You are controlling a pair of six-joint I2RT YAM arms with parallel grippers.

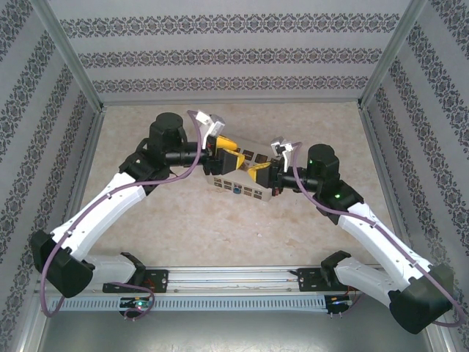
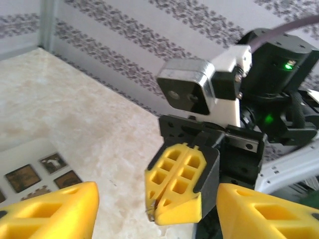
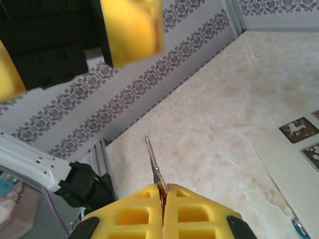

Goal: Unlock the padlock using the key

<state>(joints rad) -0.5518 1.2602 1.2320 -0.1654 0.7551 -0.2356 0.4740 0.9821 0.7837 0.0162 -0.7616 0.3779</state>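
Silvery thin key sits clamped in the right gripper; the left gripper gapes empty, so the tiny blue padlock, seemingly unheld, may skid when probed.

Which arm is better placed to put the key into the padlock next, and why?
Right. The right claw is shut on the key, its blade sticking out past the tips. The left claw stands open and holds nothing, so it would need a handover first.

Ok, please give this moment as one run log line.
left fingers: open | right fingers: shut on key | key: tip sticks out
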